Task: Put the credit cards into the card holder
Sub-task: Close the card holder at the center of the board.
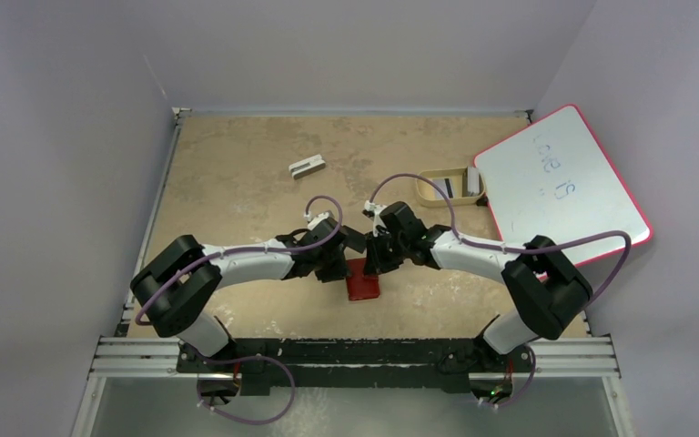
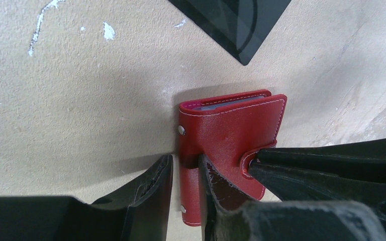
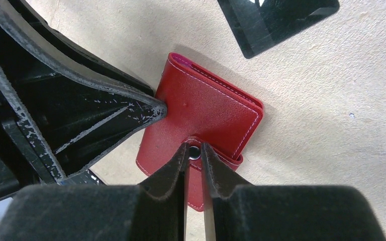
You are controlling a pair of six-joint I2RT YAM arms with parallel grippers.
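Note:
The red card holder (image 1: 362, 284) lies near the table's front middle, folded over. In the left wrist view it (image 2: 231, 128) shows grey card edges (image 2: 221, 105) in its top slot. My left gripper (image 2: 185, 161) grips its spine edge, one finger on each side. It also shows in the top view (image 1: 349, 259). My right gripper (image 3: 194, 148) pinches the strap with the pale snap button (image 3: 194, 152). It also shows in the top view (image 1: 375, 259). A black card (image 3: 276, 20) lies flat just beyond the holder, also seen in the left wrist view (image 2: 231, 22).
A tan oval tray (image 1: 430, 193) at the back right holds a few more cards (image 1: 460, 185). A red-edged whiteboard (image 1: 560, 187) leans at the right edge. A small grey-white block (image 1: 307, 166) lies at the back, left of centre.

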